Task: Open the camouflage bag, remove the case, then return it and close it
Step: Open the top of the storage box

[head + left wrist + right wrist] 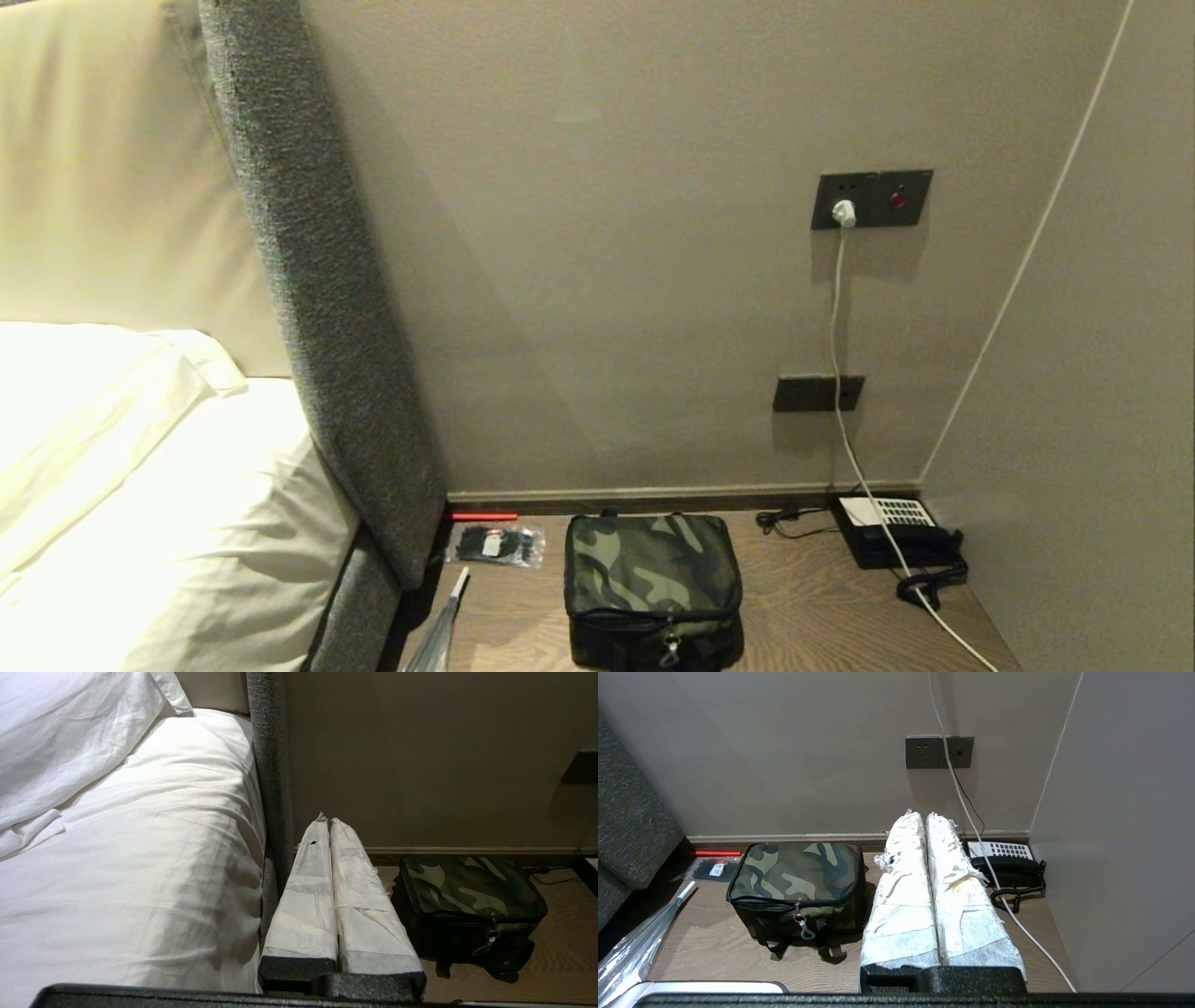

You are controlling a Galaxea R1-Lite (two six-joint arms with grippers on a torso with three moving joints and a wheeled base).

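bag: your camouflage bag (652, 588) sits zipped on the wooden surface (803, 616), zipper pull facing you, long axis running left-right
left gripper (330, 823): fingers closed, empty, bag ahead toward its right
right gripper (924, 816): fingers closed, empty, bag toward its left, looks about equally near
room: bed (140, 523) on the left, telephone (896, 537) in the right corner

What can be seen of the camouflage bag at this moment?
The camouflage bag is a boxy soft bag in green-and-dark camouflage fabric with black zipper trim. Its lid is zipped shut, a pull hanging at the front. Black straps lie under its front edge. It stands upright on the wooden surface, apart from the telephone. Nothing grips it.
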